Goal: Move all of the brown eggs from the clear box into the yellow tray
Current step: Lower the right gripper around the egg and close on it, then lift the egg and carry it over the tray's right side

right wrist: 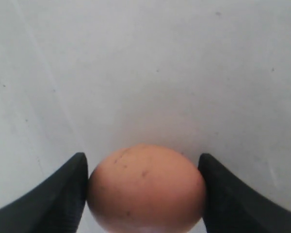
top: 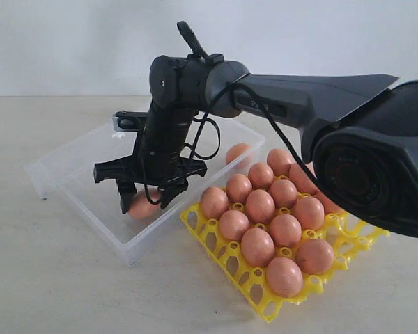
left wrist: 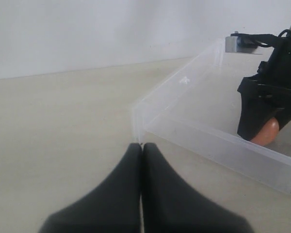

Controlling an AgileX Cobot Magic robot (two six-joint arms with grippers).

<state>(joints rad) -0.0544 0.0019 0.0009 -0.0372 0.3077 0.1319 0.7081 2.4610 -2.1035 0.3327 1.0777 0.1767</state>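
The tabletop (top: 70, 278) carries the clear box (top: 76, 174), and the yellow tray (top: 223, 254) sits just beside the box's right wall, most of its cups filled with brown eggs (top: 260, 206). The right tool (top: 146, 203) reaches into the box, its fingers against both sides of a brown egg (right wrist: 145, 187) on the box floor. The left tool (left wrist: 142, 148), closed tight, sits outside a box corner. A second brown egg (top: 237, 152) lies in the box's far right corner.

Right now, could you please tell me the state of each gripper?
Left gripper: shut, empty.
Right gripper: jaws either side of a brown egg; grip cannot be told.
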